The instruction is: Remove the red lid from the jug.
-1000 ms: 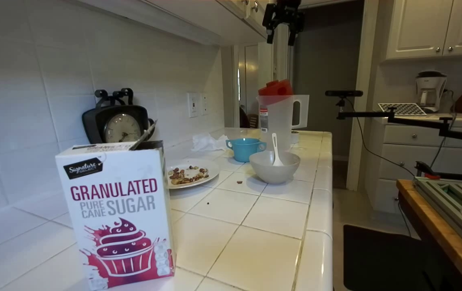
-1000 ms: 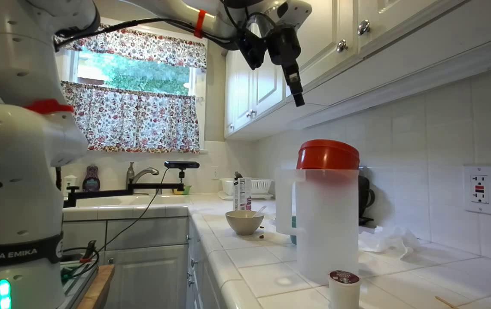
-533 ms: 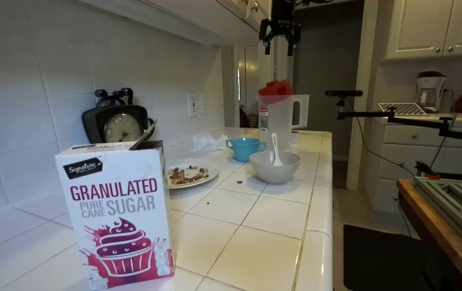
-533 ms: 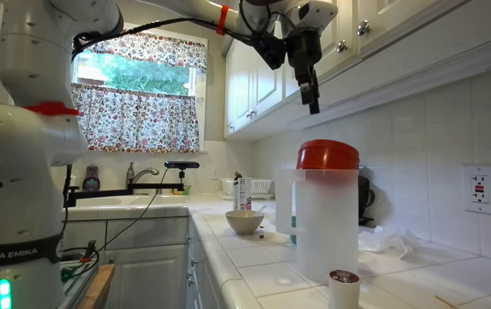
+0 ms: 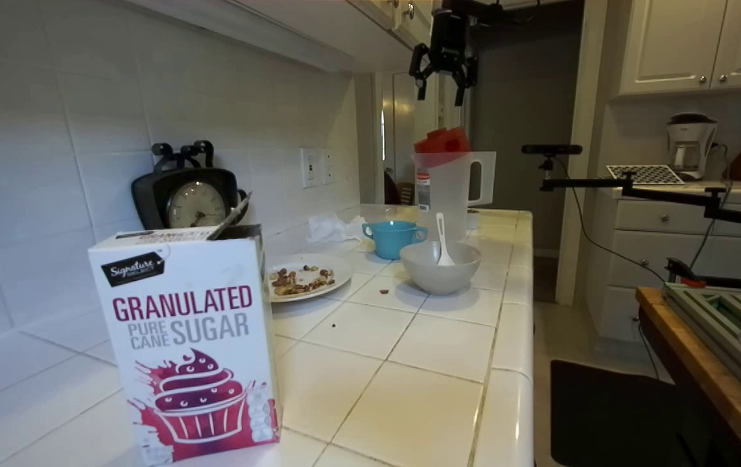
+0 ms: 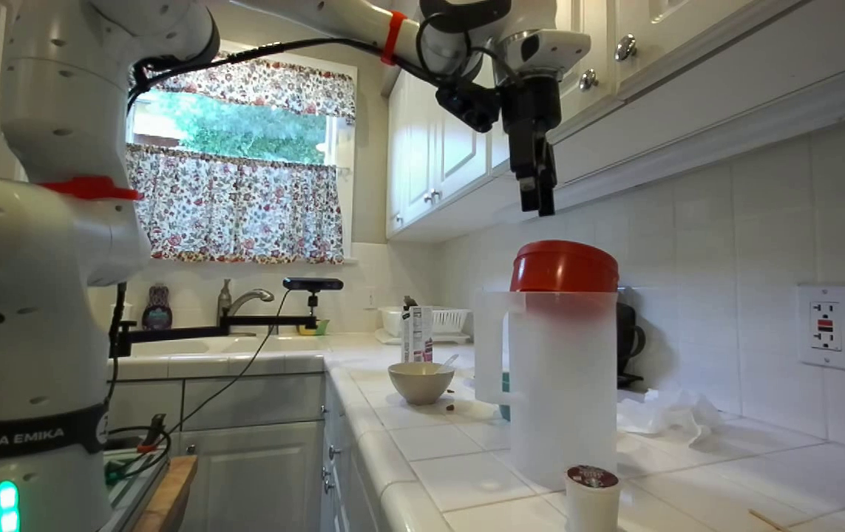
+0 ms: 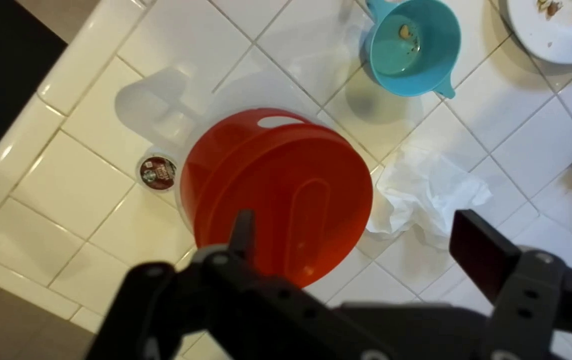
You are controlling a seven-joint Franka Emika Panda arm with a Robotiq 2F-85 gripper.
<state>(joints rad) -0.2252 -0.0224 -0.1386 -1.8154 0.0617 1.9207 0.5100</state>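
The red lid (image 5: 441, 143) sits tilted in the top of the jug (image 5: 449, 188), with part of it below the rim. The jug is translucent white and stands upright on the counter, its side handle showing in both exterior views. The lid (image 6: 564, 267) and jug (image 6: 562, 391) also show in an exterior view. My gripper (image 5: 440, 99) is open and empty, pointing down above the lid with a gap between. In the wrist view, my gripper (image 7: 355, 222) has one finger over the lid (image 7: 286, 195) and the other beyond its edge. The jug's handle (image 7: 138, 102) shows there too.
A blue cup (image 5: 394, 240), a bowl with a white spoon (image 5: 440, 272) and a plate of nuts (image 5: 338, 285) stand near the jug. A coffee pod (image 6: 592, 499) stands close to its base. Crumpled paper (image 6: 673, 417) lies beside it. Wall cabinets (image 6: 673, 44) hang close to the arm.
My gripper has moved down toward the lid and now points more nearly straight down. In an exterior view it has also shifted right. The lid and jug have not moved.
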